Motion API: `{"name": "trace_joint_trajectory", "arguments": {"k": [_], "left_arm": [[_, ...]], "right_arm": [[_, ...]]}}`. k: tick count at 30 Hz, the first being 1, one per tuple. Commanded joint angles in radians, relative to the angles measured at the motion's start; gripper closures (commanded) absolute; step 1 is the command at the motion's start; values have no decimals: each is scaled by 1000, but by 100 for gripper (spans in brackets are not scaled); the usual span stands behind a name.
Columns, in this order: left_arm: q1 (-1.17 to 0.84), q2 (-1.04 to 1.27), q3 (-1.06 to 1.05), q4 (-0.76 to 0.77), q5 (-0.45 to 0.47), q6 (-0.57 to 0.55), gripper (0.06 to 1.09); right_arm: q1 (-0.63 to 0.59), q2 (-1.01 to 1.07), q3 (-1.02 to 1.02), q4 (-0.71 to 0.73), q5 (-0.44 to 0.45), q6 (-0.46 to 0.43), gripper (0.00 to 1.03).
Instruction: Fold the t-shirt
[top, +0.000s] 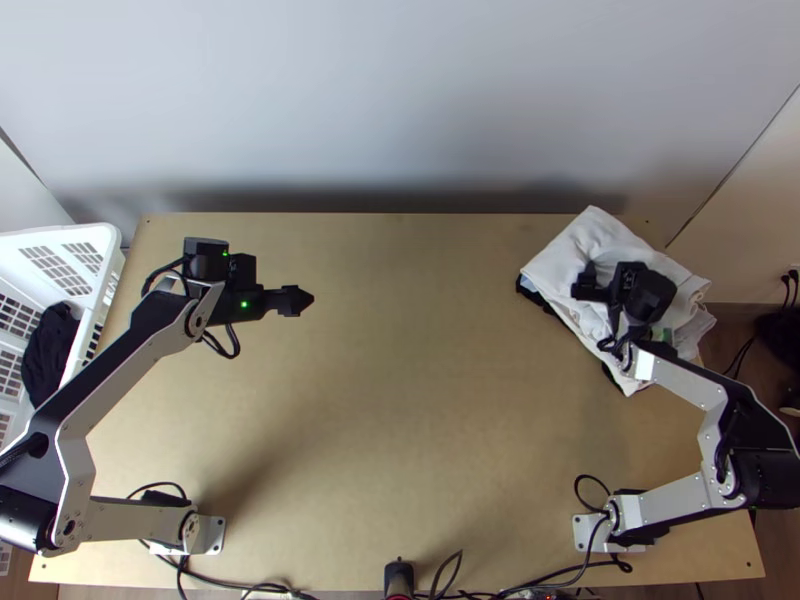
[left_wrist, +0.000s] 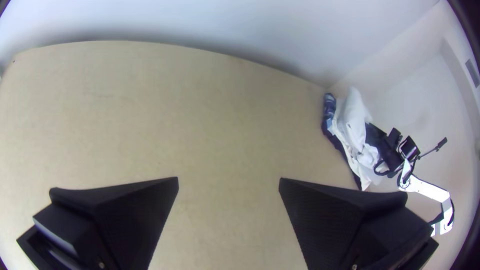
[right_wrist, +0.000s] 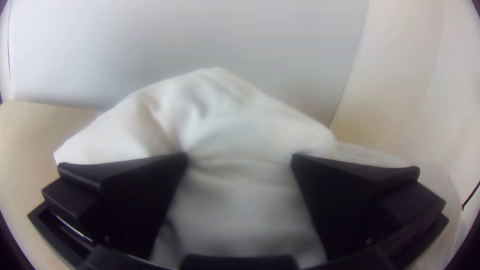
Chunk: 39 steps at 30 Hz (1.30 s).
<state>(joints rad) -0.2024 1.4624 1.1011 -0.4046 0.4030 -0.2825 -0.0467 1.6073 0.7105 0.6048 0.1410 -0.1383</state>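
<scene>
Top view, upper right: right gripper (top: 587, 283), jaws parted over piled white cloth (top: 592, 236) (presumably for stacking); upper left: left gripper (top: 298, 300), jaws open, likely giving room.

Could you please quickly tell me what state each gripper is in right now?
Left gripper: open, holding nothing.
Right gripper: open, at the white cloth, not closed on it.
</scene>
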Motion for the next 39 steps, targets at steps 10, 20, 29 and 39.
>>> {"name": "trace_joint_trajectory", "arguments": {"k": [10, 20, 29, 39], "left_arm": [[27, -11, -7, 15, 3, 2, 11], [27, -16, -12, 15, 5, 3, 11], [26, -11, 6, 18, 3, 11, 11], [26, -13, 6, 26, 3, 2, 11]], "right_arm": [[16, -359, 70, -119, 28, -14, 6], [-133, -371, -134, -97, 32, -27, 6], [-268, -116, -180, 18, 23, 39, 6], [-275, -326, -134, -40, 22, 31, 6]]}}
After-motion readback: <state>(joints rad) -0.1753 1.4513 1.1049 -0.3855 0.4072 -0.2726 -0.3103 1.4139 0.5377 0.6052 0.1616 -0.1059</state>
